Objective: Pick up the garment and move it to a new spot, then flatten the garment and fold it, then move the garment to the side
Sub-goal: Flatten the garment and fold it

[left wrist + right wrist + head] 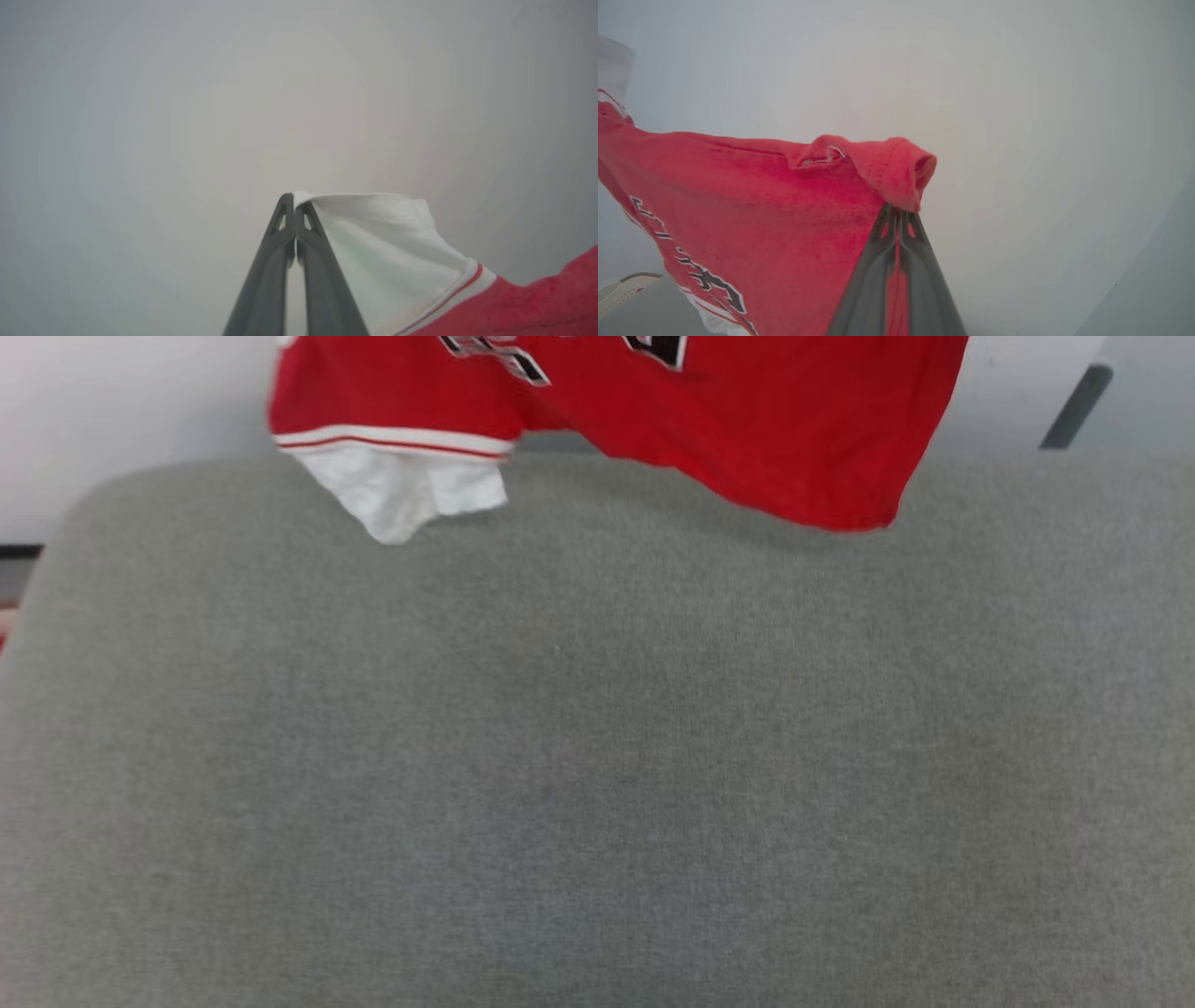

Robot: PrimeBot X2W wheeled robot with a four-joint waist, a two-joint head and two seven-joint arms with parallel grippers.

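shirt [747, 429] hangs at 12 o'clock, spread 9-to-3; our left hand [294, 199] clamps its sleeve [383, 242], right hand [899, 213] its red edge [896, 172].

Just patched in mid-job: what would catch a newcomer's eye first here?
The red garment hangs across the top of the head view over the grey padded surface, a white sleeve dangling at its left. In the wrist views the left hand is shut on a white sleeve tip and the right hand on a bunched red edge.
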